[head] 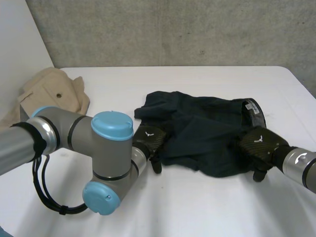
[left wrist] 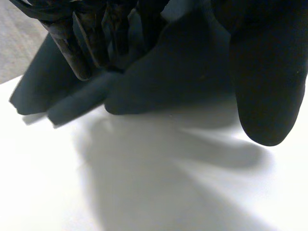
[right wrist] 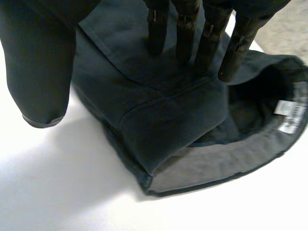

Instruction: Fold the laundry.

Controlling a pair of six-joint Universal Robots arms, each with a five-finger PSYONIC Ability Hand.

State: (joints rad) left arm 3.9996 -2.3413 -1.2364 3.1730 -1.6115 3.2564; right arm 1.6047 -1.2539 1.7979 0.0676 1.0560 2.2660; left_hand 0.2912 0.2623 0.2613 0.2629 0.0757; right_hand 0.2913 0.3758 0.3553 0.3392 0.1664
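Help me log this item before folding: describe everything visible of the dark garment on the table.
The dark garment looks like navy shorts of thick woven cloth, lying crumpled and partly doubled over on the white table. Its waistband shows a grey lining with a small white label inside. The left hand has its fingers on one side edge, the right hand rests straight fingers on the waistband end; both thumbs stand off the cloth.

The beige garment [head: 54, 94] runs behind the left arm [head: 74, 134]; the waistband label [right wrist: 283, 109] is unreadable.
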